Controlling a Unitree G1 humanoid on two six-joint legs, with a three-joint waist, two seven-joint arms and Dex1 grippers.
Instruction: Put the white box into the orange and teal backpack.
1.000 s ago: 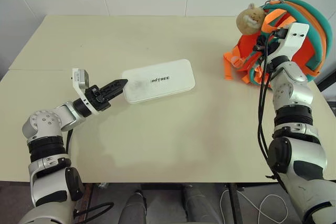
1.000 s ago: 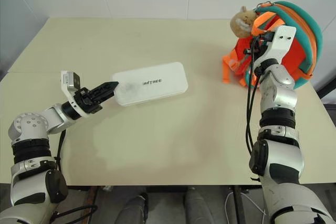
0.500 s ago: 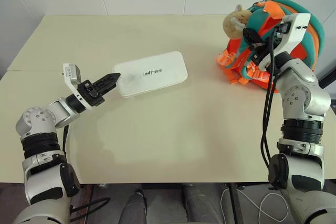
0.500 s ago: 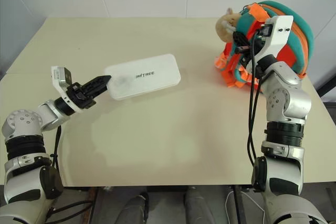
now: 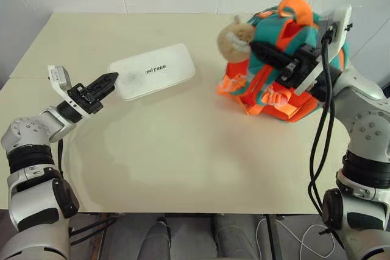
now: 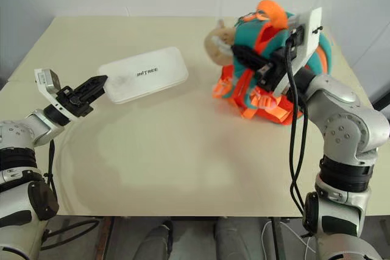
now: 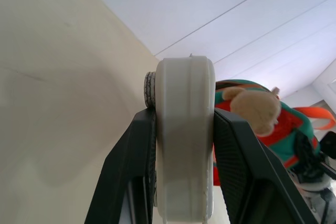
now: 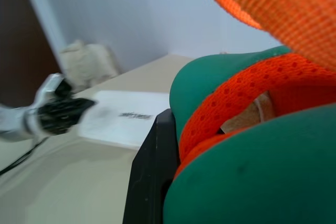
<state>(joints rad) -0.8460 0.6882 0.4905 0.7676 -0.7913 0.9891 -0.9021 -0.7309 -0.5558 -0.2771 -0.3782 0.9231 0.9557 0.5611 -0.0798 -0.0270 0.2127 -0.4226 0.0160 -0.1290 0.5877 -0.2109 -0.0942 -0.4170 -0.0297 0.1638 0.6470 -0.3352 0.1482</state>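
The left gripper [image 5: 108,80] is clamping the near short end of the flat white rounded-corner plastic case [image 5: 153,70], and the left wrist view is showing it plainly: both black fingers [image 7: 128,161] are pressing against the case's thin edge, one on each side, partly spread to the case's thickness. The case is sitting toward the left of the pale beige table [image 5: 183,150], dark lettering facing up; whether its far end is resting on the surface or just off it is hard to judge.

Over on the right, the right gripper [image 5: 259,50] is closing tight on the small rounded orange backpack with teal trim [image 5: 277,80]. The fingers are reaching across its front, and the exact strap they are pinching is getting lost among orange webbing and teal padding. In the right wrist view one black finger [image 8: 152,177] is showing beside an orange mesh strap; the other is hidden behind teal fabric.

The backpack is being moved leftward over the table's right half, well apart from the case, with the tan plush toy [image 5: 236,36] hanging at its left shoulder. Its opening is hidden from the head cameras, and its rear is being blocked by the right forearm.
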